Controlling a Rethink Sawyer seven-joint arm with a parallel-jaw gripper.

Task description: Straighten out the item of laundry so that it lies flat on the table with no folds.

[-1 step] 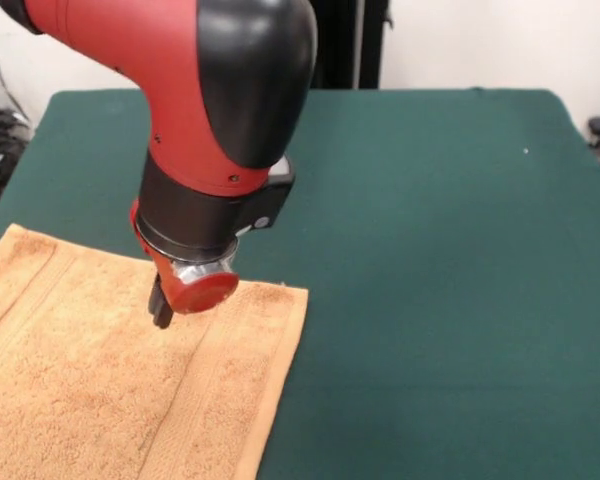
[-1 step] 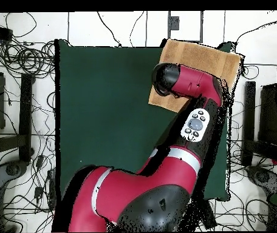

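Observation:
The item of laundry (image 1: 100,390) is an orange-tan towel spread at the near left of the green table (image 1: 430,250), with woven bands running along its length. It runs past the picture's left and bottom edges. My gripper (image 1: 162,310) hangs under the red wrist and hovers just above the towel a little inside its far edge, near the far right corner. Its jaws are closed. In the overhead view the towel (image 2: 208,57) lies at the table's (image 2: 104,103) top right corner, and the arm's wrist (image 2: 165,79) covers its lower left part and the gripper.
The red and black arm (image 2: 189,121) crosses the right half of the table in the overhead view. Cables and stands (image 2: 19,109) crowd the floor around the table. Green cover (image 1: 460,200) stretches to the right of the towel.

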